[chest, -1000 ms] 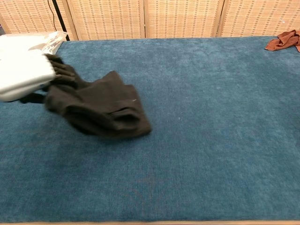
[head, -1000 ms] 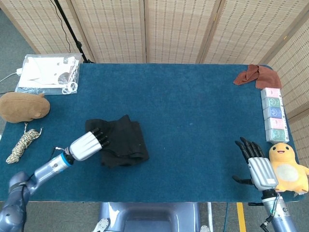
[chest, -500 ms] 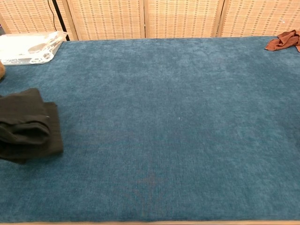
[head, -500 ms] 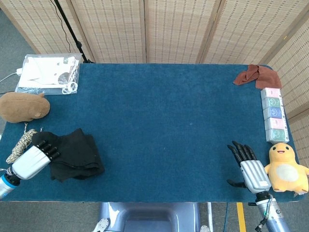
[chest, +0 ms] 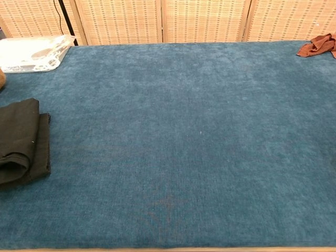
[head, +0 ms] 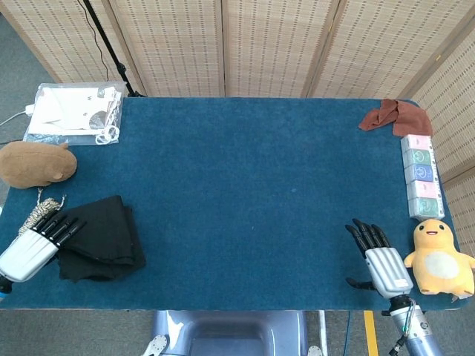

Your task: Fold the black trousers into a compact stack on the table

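The black trousers (head: 100, 237) lie folded in a compact bundle near the table's front left corner; in the chest view the trousers (chest: 21, 142) sit at the left border. My left hand (head: 33, 248) is at the table's left edge with its fingers (head: 61, 223) stretched out flat, hovering over the bundle's left rim and gripping nothing. My right hand (head: 378, 259) hovers at the front right, palm down, fingers spread, holding nothing. Neither hand shows in the chest view.
A brown plush (head: 37, 163) and a coil of rope (head: 35, 219) lie left of the trousers. A plastic bag of papers (head: 74, 111) is at the back left, a rust cloth (head: 397, 116) back right, pastel boxes (head: 421, 176) and a yellow toy (head: 441, 259) along the right edge.
The left hand has dragged the trousers from the table's left-middle to the front left corner and its fingers have straightened out. The right hand has drifted slightly leftward.
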